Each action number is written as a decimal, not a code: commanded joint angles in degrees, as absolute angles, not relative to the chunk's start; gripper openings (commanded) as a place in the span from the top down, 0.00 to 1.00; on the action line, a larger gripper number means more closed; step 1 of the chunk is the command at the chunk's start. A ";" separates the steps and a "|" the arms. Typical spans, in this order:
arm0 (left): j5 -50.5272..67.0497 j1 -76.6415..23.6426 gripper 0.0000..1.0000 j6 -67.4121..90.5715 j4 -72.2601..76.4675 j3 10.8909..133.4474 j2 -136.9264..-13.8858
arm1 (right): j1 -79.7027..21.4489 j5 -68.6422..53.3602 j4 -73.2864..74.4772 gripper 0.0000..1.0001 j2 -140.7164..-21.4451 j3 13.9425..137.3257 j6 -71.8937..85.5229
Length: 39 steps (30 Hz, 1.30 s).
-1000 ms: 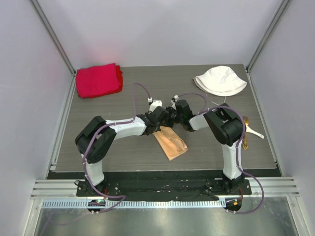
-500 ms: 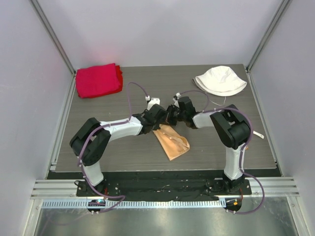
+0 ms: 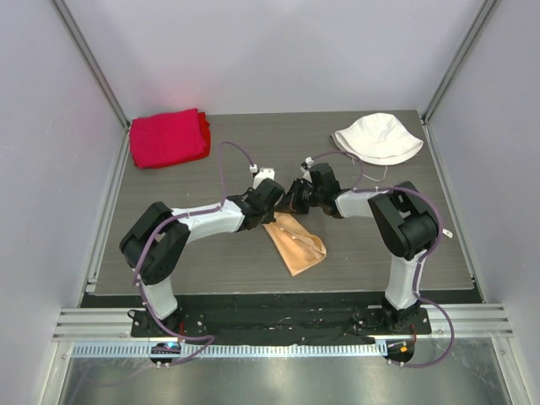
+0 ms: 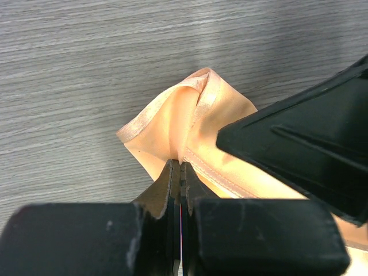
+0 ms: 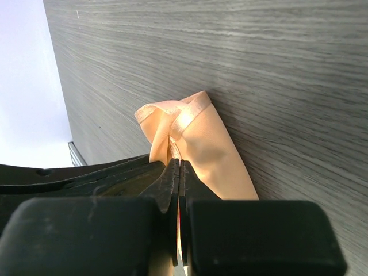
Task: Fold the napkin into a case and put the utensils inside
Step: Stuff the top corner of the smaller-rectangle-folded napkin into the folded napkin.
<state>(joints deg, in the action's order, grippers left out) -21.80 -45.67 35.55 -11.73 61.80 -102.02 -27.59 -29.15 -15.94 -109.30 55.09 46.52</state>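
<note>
left end effector [image 4: 179, 168] clamped on napkin [image 4: 167, 123] | right end effector [image 5: 177, 165] pinching same raised end | rest on desk [image 3: 228, 257]

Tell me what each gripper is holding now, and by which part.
Both hold the napkin. The left gripper and the right gripper each pinch its bunched, hemmed far end, close beside each other.

Peach-tan satin napkin [image 3: 297, 246], folded into a narrow strip and pinched at its far end.
A puckered, hemmed corner is clamped between the closed fingers of the left gripper [image 4: 180, 172] and the right gripper [image 5: 179, 167] — the rest is laid flat, trailing back beneath them. Of the utensils [image 3: 445, 234] only a white tip is seen — well right of both.
</note>
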 commanded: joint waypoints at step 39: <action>-17.41 -43.77 1.00 35.24 -7.82 61.35 -102.04 | -28.22 -28.12 -7.47 0.99 -106.45 59.68 42.54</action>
